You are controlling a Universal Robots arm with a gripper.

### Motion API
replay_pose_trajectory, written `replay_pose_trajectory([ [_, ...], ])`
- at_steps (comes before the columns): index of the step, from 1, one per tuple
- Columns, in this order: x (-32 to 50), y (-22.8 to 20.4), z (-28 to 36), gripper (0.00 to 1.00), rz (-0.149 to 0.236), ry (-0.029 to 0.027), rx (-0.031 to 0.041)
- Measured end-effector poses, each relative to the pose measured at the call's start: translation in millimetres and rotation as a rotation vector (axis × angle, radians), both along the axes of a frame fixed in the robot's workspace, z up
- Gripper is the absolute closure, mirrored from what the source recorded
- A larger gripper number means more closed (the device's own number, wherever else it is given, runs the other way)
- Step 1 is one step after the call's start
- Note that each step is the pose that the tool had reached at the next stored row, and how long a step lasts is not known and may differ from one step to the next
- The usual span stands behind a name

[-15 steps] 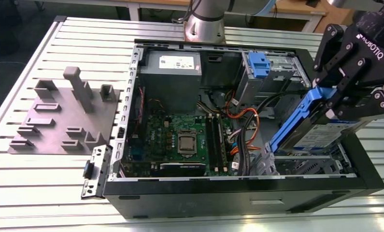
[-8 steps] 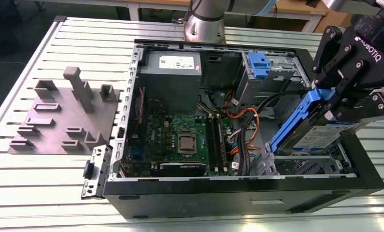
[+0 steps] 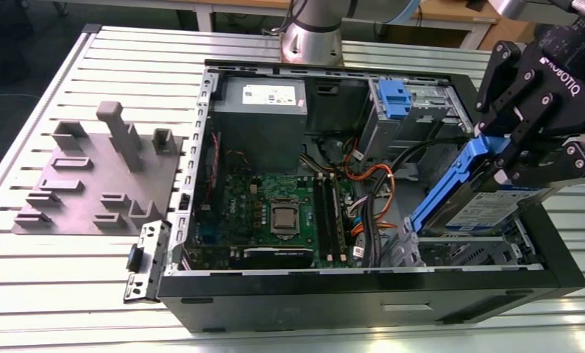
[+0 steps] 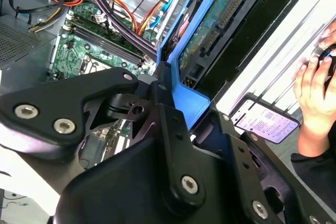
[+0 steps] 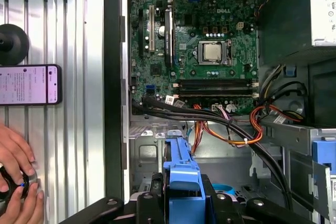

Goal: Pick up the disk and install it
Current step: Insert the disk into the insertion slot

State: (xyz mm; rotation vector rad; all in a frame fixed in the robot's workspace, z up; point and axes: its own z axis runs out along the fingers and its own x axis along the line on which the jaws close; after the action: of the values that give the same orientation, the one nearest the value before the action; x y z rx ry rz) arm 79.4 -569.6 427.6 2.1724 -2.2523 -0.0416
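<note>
While end effector (image 3: pixel 511 157) grips tilted disk (image 3: pixel 480 209) above open case (image 3: pixel 371 288), case holds motherboard (image 3: pixel 272 213), power supply (image 3: pixel 263 114).

The black robot gripper (image 3: pixel 516 163) pinches the flat silver-grey disk in a blue plastic frame (image 3: pixel 480 209). The disk is tilted over one corner of the open black computer case (image 3: pixel 371 287), on the exterior view's right. Inside the case are a green circuit board (image 3: pixel 272 213) and a grey metal box with a white sticker (image 3: pixel 260 118). A grey plastic block with pegs (image 3: pixel 86 184) sits beside the case on the silver ribbed table (image 3: pixel 37 279).
</note>
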Motion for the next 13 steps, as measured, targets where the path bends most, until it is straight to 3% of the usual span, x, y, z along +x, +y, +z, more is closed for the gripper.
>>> replay_pose_trajectory([
  [8, 0.0, -0.1, -1.2, 0.64, 0.0, 0.0, 0.0],
  [13, 0.0, -0.5, -5.3, 0.64, 0.0, -0.0001, -0.0001],
])
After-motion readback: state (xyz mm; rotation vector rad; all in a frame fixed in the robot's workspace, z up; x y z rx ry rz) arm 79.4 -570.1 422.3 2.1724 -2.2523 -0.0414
